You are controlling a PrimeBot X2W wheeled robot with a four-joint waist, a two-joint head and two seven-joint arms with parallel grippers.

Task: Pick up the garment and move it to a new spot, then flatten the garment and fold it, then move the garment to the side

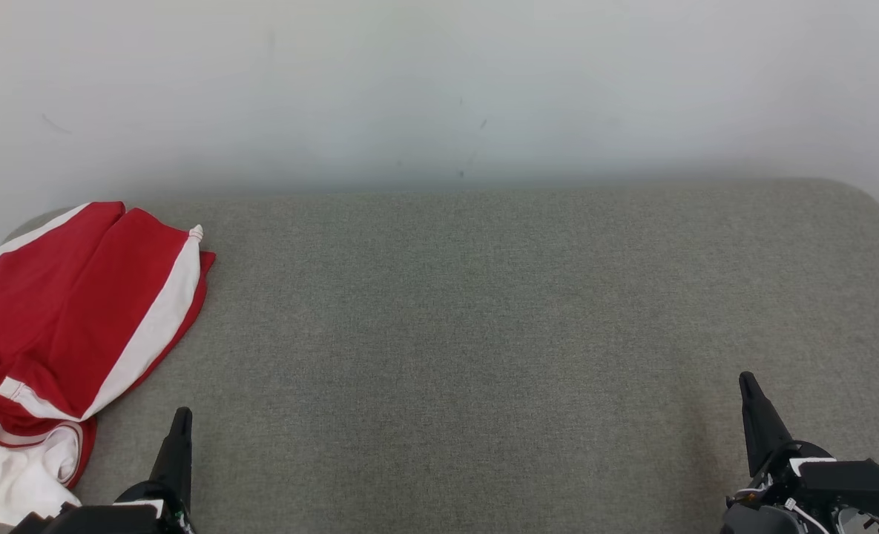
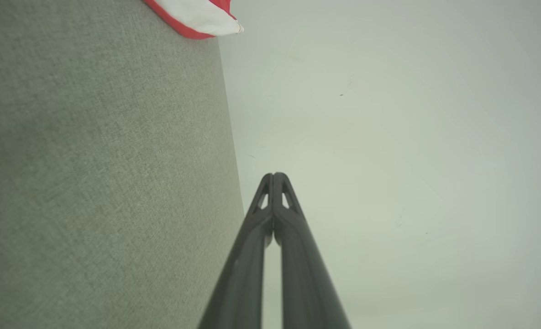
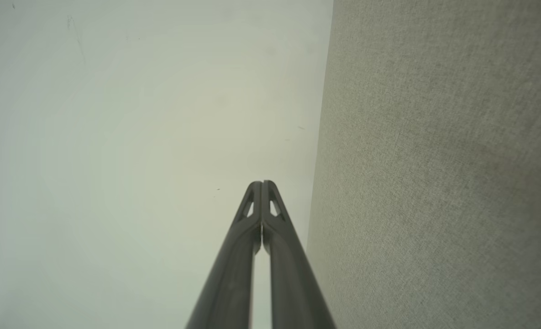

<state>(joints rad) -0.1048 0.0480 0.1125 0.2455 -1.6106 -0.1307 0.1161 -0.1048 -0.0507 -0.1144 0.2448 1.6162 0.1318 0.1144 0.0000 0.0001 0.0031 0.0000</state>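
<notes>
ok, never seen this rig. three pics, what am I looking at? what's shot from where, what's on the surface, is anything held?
It is a wheeled two-armed robot. The wide picture comes from a camera on its head, looking down at a grey fabric surface against a pale wall. The dark points at the bottom corners are its own tools: left tool and right tool.

The other two pictures come from cameras on each wrist, looking along that arm's two fingers. Both arms are rolled, so the surface looks upright there. In each, the left tool and right tool have their fingers pressed together, shut and holding nothing.

The one item on the surface is a crumpled red and white garment at the far left, untouched.
</notes>
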